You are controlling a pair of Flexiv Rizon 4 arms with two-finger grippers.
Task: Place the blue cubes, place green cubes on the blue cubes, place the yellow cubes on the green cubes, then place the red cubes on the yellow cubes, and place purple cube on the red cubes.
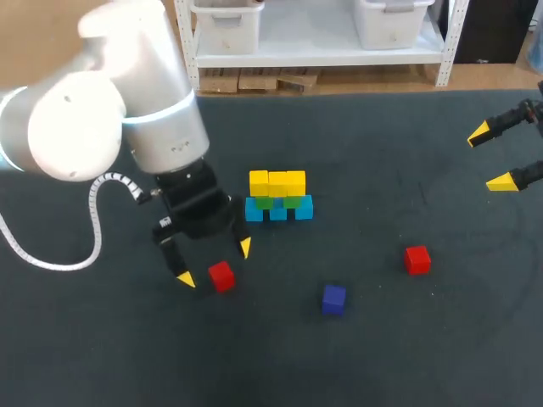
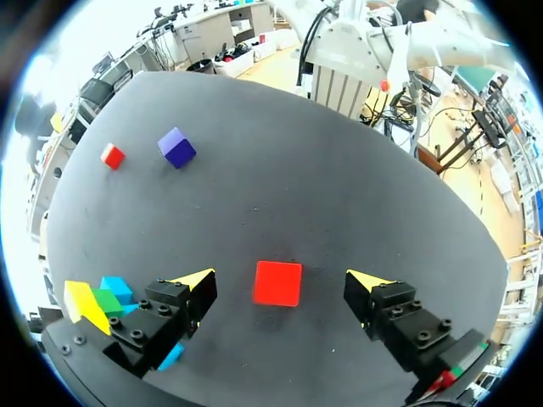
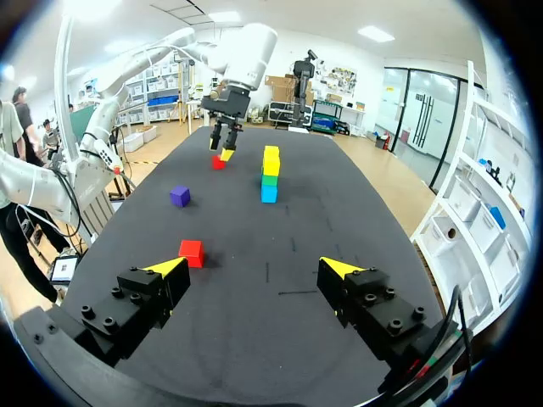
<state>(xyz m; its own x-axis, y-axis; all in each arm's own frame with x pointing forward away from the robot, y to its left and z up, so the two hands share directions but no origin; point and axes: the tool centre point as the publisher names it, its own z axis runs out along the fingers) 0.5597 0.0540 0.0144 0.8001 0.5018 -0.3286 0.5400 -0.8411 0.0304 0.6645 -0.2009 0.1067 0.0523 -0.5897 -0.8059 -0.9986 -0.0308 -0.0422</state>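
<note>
A dark bench point(image 1: 102, 356) is seen from above, with a robot arm coming in from each side. The left fingers point(image 1: 244, 247) point down at the bench and stand wide apart. A red cube point(image 2: 278, 282) lies on the bench between their two yellow tips. The left wrist view shows bare bench on both sides of it, so neither finger touches it. Just beside the left fingers, past the outer side of one tip, stands a small wall of cubes. Three blue cubes point(image 1: 278, 212) sit in a row on the bench, two green cubes point(image 1: 265, 202) rest on top of them, and three yellow cubes point(image 1: 277, 183) lie in a row across the green ones. A purple cube point(image 1: 333, 299) lies alone on the bench, well ahead of the left fingers in the wrist view. A second red cube point(image 1: 417, 259) lies a little beyond it, also alone. The right fingers point(image 1: 479, 133) are at the right edge of the bench, well apart from everything else. They are spread wide and hold nothing. In the right wrist view, the second red cube lies ahead of the right fingers, on the side of one tip. The purple cube is farther ahead, and the wall of cubes and the left fingers are farther still.
</note>
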